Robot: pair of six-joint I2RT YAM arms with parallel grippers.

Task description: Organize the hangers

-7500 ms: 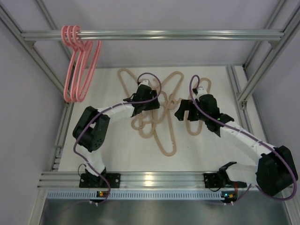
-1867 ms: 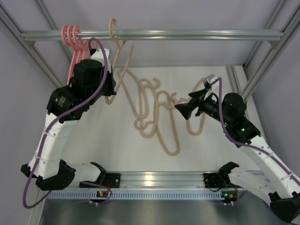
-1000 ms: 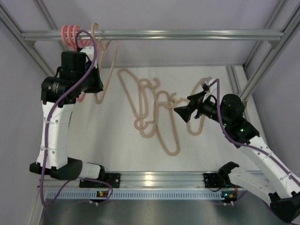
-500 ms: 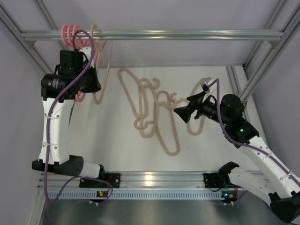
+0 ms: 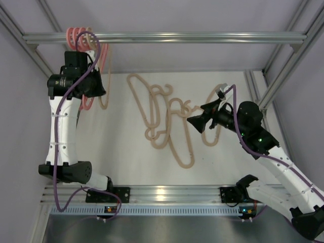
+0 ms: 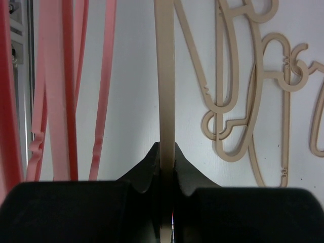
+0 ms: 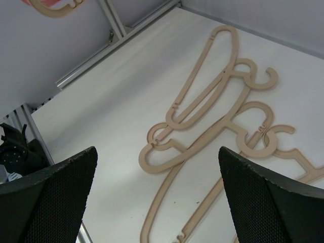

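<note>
text: none legible | labels: none | brands: none | numbers: none | signs: none

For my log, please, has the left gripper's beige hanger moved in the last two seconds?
Yes: the beige hanger slid left along the silver bar, toward the pink hangers.

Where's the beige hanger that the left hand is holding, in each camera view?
Top external: the beige hanger is upper left, under the bar, beside the pink hangers.
Left wrist: vertical strip at centre, clamped in the left hand.
Right wrist: probably the beige curve in the top-left corner.
Shared landmark: the beige pile on the table.
</note>
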